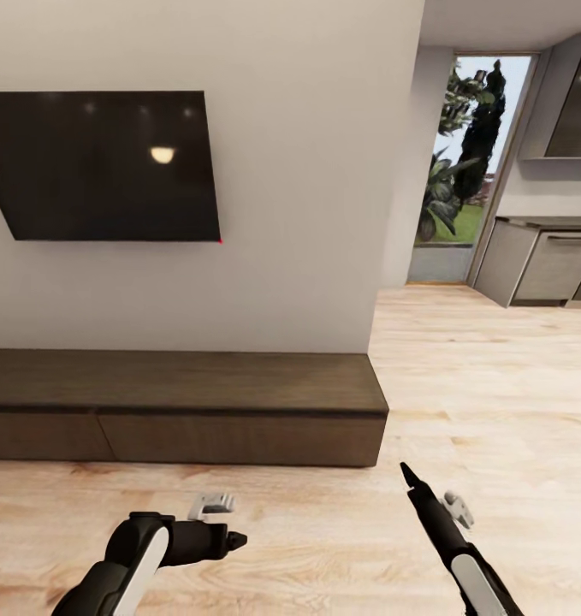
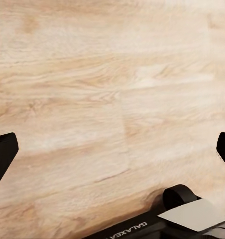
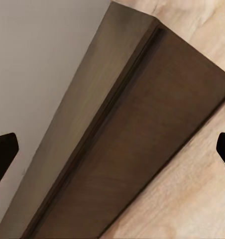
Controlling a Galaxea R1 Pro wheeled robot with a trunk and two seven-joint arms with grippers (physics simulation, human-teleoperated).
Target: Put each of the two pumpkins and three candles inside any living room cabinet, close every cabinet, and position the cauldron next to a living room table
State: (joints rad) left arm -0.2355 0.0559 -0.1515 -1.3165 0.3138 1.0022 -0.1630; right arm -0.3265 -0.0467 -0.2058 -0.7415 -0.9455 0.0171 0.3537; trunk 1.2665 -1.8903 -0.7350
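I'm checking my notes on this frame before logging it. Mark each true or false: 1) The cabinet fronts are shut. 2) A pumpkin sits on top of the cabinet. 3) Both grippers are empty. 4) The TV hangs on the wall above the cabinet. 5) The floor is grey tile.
1) True: the cabinet shows flat, closed fronts.
2) False: its top is bare.
3) True: the left gripper and the right gripper are open, with nothing between the fingers.
4) True: the TV is mounted above it.
5) False: the floor is light wood planking.
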